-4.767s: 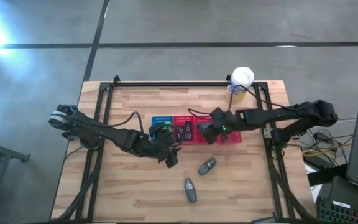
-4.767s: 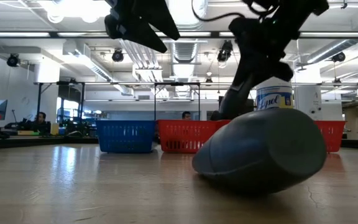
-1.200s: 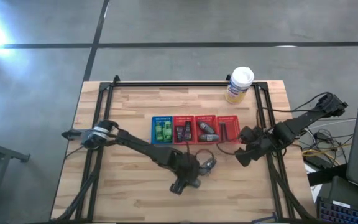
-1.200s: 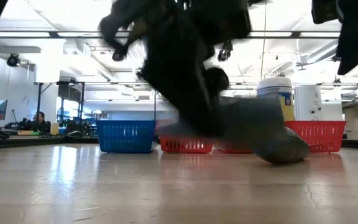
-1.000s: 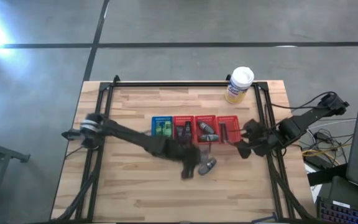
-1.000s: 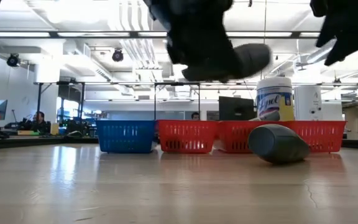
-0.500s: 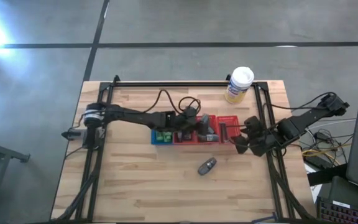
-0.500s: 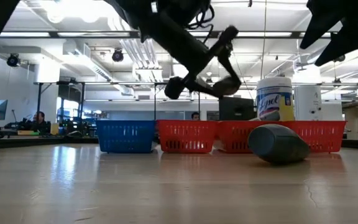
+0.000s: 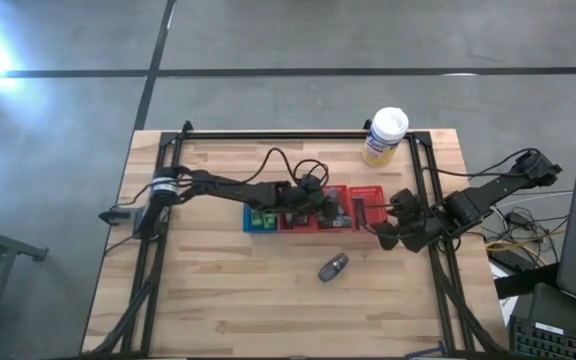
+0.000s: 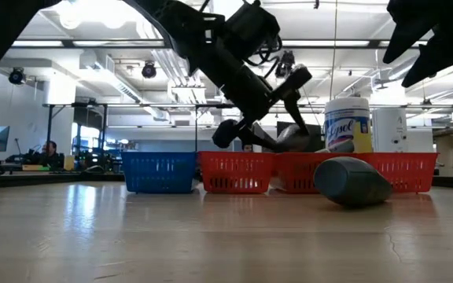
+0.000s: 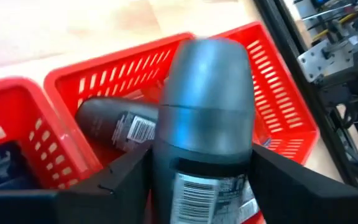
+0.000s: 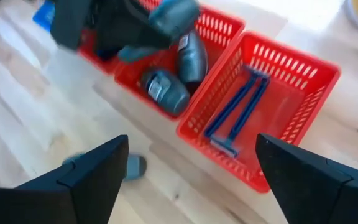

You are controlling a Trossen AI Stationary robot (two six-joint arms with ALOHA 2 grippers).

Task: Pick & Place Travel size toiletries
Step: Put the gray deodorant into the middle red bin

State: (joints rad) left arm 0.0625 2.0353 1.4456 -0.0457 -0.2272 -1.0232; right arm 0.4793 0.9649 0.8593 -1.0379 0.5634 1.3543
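My left gripper (image 9: 330, 210) hangs over the middle red tray (image 9: 340, 224), opening around a grey oval container (image 11: 204, 118) just above the tray's rim (image 10: 289, 140). A dark container (image 11: 114, 127) lies in that tray. Another grey container (image 9: 334, 267) lies on its side on the wood nearer the front. The blue tray (image 9: 252, 193) holds green packets, and the right red tray (image 12: 278, 87) holds blue razors (image 12: 238, 109). My right gripper (image 9: 393, 232) hovers open, right of the trays, with nothing between its fingers (image 12: 191, 149). My left gripper has the grey container's labelled body (image 11: 166, 186) between its two fingers, one on each side. The rounded cap end (image 11: 207, 68) points away from the wrist, so the container lies along the fingers. They slant down from the table's left. It hangs clear of the tray.
A tall yellowish canister with a white lid (image 9: 385, 136) stands at the far right corner. The four trays sit in a row at mid-table, with a black frame rail (image 9: 438, 260) along each side. Bare wood lies near the front edge.
My left gripper has carried the grey container up from the near middle of the table toward the far side, to above the middle red tray, then sunk a little toward it. The other grey container has stayed on the wood.
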